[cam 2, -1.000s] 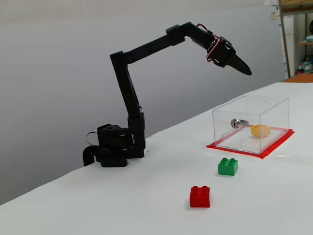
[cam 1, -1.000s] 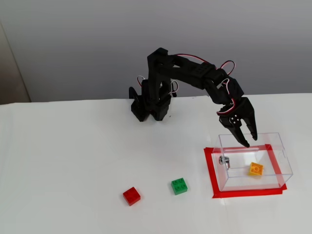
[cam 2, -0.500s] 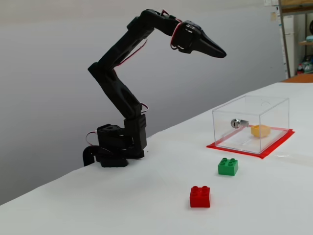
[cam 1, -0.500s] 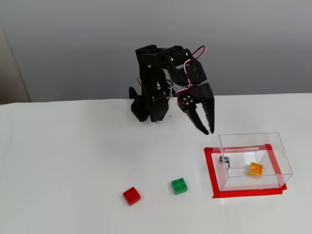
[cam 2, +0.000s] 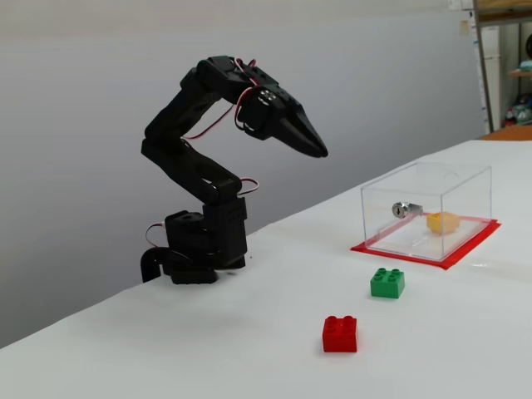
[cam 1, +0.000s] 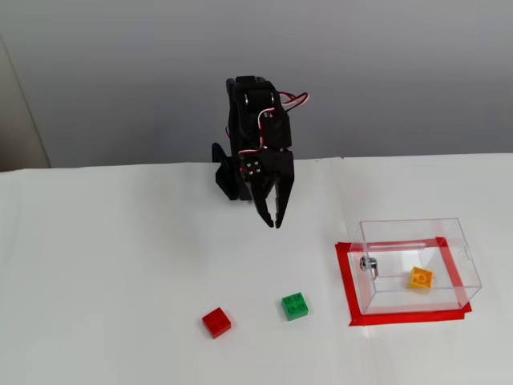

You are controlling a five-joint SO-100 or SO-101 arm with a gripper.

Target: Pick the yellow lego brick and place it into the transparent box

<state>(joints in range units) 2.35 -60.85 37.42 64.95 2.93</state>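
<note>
The yellow lego brick (cam 1: 421,278) (cam 2: 442,222) lies inside the transparent box (cam 1: 449,233) (cam 2: 461,179), on its floor toward the right. The box stands on a red tape rectangle at the right of the table. A small metal fitting (cam 1: 368,263) (cam 2: 401,209) sits on the box's left wall. My black gripper (cam 1: 272,218) (cam 2: 318,150) is raised above the table, left of the box and well clear of it. Its fingers are together and hold nothing.
A green brick (cam 1: 295,305) (cam 2: 387,283) and a red brick (cam 1: 216,322) (cam 2: 340,333) lie on the white table in front of the arm, left of the box. The arm's base (cam 2: 199,249) stands at the table's back edge.
</note>
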